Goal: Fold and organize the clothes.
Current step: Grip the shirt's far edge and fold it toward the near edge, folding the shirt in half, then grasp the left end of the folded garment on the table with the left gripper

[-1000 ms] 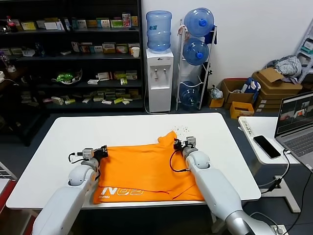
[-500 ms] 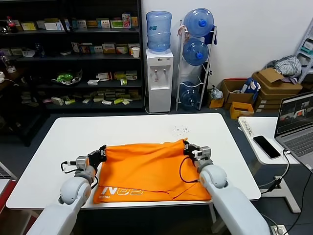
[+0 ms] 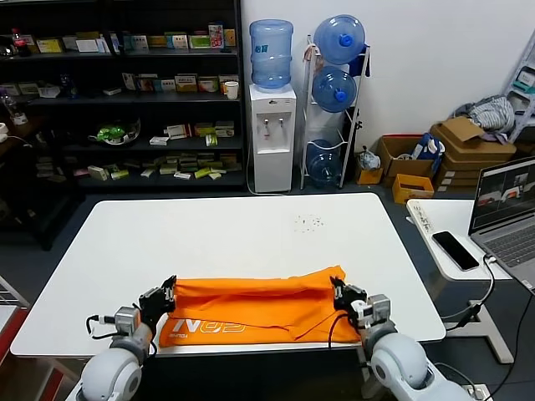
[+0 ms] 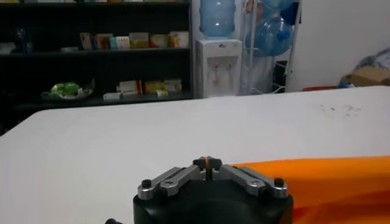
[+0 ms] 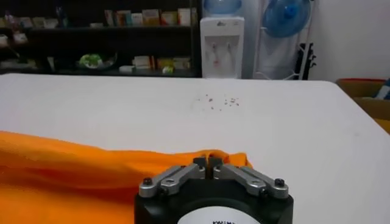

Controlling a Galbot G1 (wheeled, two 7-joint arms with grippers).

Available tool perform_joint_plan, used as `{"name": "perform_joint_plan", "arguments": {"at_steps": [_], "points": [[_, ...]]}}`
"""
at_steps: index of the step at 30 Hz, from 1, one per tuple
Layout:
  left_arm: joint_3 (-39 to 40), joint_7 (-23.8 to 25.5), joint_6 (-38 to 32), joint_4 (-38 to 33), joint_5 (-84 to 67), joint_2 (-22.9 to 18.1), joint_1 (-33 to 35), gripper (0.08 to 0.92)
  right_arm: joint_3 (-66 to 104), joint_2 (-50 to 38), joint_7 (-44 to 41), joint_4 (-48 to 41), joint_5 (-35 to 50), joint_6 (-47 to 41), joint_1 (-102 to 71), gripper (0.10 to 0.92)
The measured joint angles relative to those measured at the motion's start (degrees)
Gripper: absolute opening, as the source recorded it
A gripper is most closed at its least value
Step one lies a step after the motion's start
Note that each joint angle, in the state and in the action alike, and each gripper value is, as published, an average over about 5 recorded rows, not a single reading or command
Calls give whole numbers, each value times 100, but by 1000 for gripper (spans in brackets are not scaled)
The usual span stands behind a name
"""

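Observation:
The orange T-shirt (image 3: pixel 251 305) lies folded into a low band along the near edge of the white table (image 3: pixel 226 234), white lettering showing at its front left. My left gripper (image 3: pixel 167 292) is shut on the shirt's left corner; in the left wrist view (image 4: pixel 207 163) a sliver of orange shows between the jaws and the shirt (image 4: pixel 329 173) stretches away. My right gripper (image 3: pixel 338 294) is shut on the shirt's right corner; in the right wrist view (image 5: pixel 208 164) the shirt (image 5: pixel 73 176) bunches at the jaws.
A side table at the right holds a phone (image 3: pixel 456 249) and a laptop (image 3: pixel 506 209). Dark specks (image 3: pixel 309 222) lie on the table's far right part. Shelves (image 3: pixel 125 92), a water dispenser (image 3: pixel 272 125) and boxes (image 3: pixel 464 142) stand behind.
Both grippers have pulled the shirt's far edge toward me, over the near part. The shirt has gone from a wide spread to a narrow folded band at the near edge.

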Motion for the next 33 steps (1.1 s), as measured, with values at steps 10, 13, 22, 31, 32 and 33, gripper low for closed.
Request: {"name": "perform_joint_plan", "arguments": {"at_steps": [10, 13, 22, 31, 32, 33], "points": [[-253, -32, 53, -367, 136, 1, 702, 427, 373, -327, 267, 783, -124, -105, -760, 546], [-266, -26, 53, -361, 148, -55, 797, 513, 544, -345, 298, 914, -176, -103, -958, 632], [-232, 78, -14, 59, 186, -467, 600, 767, 878, -274, 394, 1151, -260, -116, -1328, 817], [-164, 114, -129, 588, 332, -777, 349, 747, 996, -224, 428, 1220, -293, -132, -1445, 823], [-158, 114, -146, 623, 346, -798, 341, 721, 1001, -220, 431, 1220, -294, -132, -1452, 823], [-152, 114, -165, 652, 359, -819, 336, 696, 1006, -218, 433, 1220, -295, -133, -1456, 823]]}}
